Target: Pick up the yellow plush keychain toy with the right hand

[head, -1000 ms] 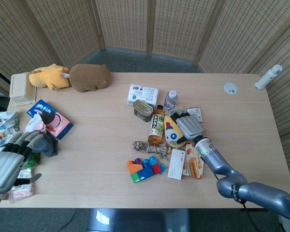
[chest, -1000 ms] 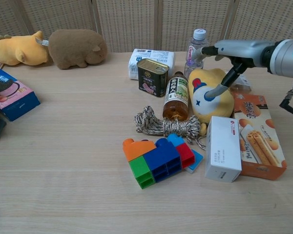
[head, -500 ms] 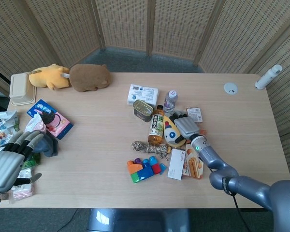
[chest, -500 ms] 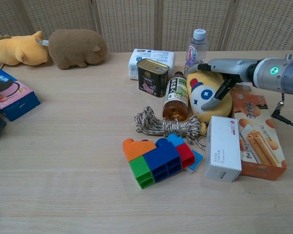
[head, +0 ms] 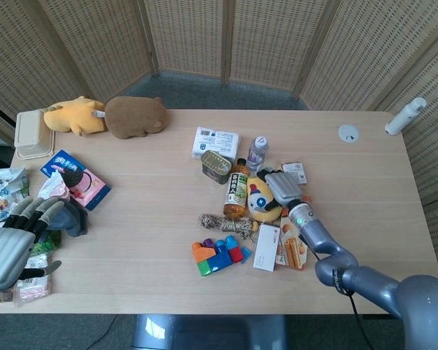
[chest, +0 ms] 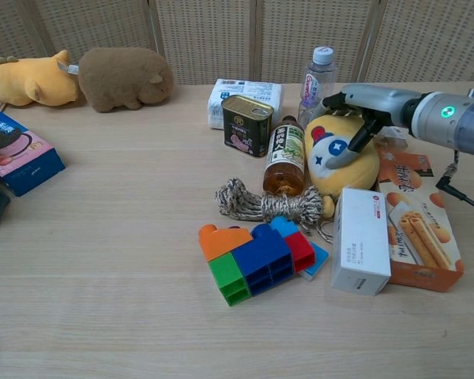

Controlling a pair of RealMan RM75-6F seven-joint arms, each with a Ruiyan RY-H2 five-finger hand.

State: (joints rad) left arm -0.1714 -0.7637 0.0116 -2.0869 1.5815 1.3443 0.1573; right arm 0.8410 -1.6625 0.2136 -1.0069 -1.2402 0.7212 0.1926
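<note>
The yellow plush keychain toy [head: 257, 201] [chest: 341, 164], with a white-and-blue clown face, lies in the clutter at the table's middle. It sits between a brown drink bottle [chest: 285, 156] and an orange biscuit box [chest: 420, 221]. My right hand [head: 282, 187] [chest: 362, 110] is on top of it. The fingers curl over the toy's far side and the thumb presses its face, so the hand grips it while it still touches the table. My left hand [head: 11, 245] hangs open at the table's near left edge, holding nothing.
Tight around the toy are a water bottle [chest: 317, 73], a tin can [chest: 246, 125], a rope bundle [chest: 262, 202], a white carton [chest: 360, 242] and coloured blocks [chest: 257, 257]. Two plush animals [chest: 79, 77] lie at the back left, and snack packs [head: 77, 179] at the left.
My right hand has come down from above the toy and closed its fingers over it. The toy has tilted slightly. The left hand has not moved.
</note>
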